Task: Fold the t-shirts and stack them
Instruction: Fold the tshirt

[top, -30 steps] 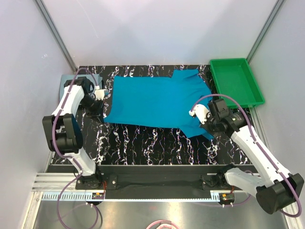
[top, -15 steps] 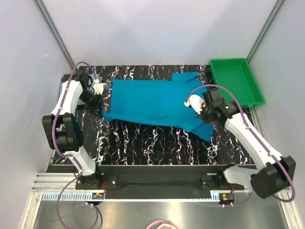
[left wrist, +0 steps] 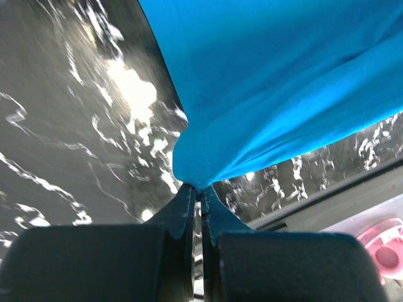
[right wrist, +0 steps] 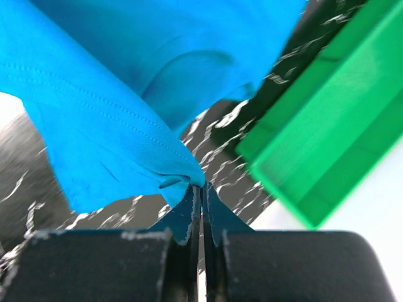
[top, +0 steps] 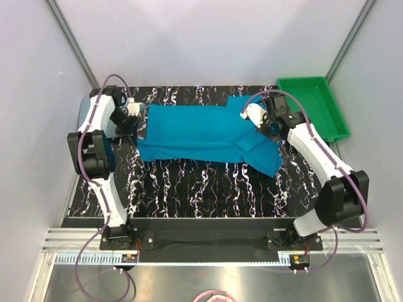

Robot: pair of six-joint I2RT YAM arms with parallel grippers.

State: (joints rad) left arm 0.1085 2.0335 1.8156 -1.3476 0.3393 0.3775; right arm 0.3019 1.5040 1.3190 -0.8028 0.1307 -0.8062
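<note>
Left fingers [left wrist: 187, 204] and right fingers [right wrist: 192, 202] both clamped on teal t-shirt [top: 195, 129] edges; thin pinch near green tray [top: 313, 107] may slip, skewing fold.

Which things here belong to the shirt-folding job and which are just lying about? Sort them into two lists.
Part of the job:
- bright blue t-shirt, spread on the table, one edge pinched in the left claw, another in the right claw
- pale grey-blue shirt, far left, partly hidden

Just lying about:
- green tray, far right corner
</note>
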